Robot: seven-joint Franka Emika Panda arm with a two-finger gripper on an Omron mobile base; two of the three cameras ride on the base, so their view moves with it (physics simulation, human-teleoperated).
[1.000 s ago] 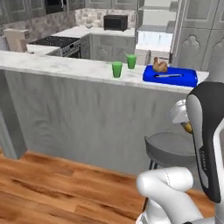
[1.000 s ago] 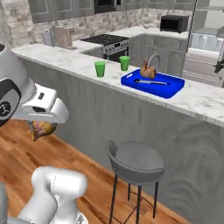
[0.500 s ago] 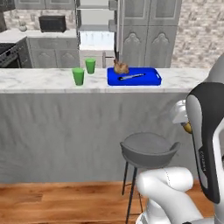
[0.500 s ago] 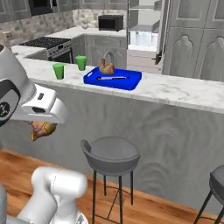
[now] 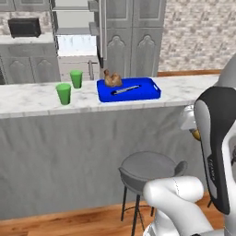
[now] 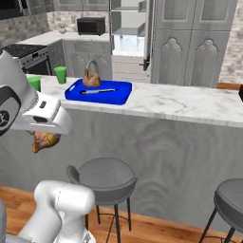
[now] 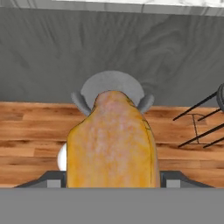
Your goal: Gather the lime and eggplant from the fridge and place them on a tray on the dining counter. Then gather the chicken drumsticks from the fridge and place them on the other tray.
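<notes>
Pincer (image 6: 43,140) is clamping a golden-brown chicken drumstick (image 7: 113,142), carrying it low on the near side of the grey marble table (image 5: 37,99). It is hanging above the round grey stool (image 7: 112,85), well short of the blue rectangular tray (image 6: 100,92), where another drumstick (image 5: 111,79) is already lying.

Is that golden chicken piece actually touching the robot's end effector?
Touching. In the hand view the chicken drumstick sits clamped in the end effector, finger mounts flanking it.

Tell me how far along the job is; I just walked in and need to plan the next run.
One drumstick already lies on the blue tray on the counter. A second drumstick is in the gripper, held low in front of the stool, so placing it on that tray remains. The lime and eggplant tray is not visible, so that part cannot be judged.
</notes>
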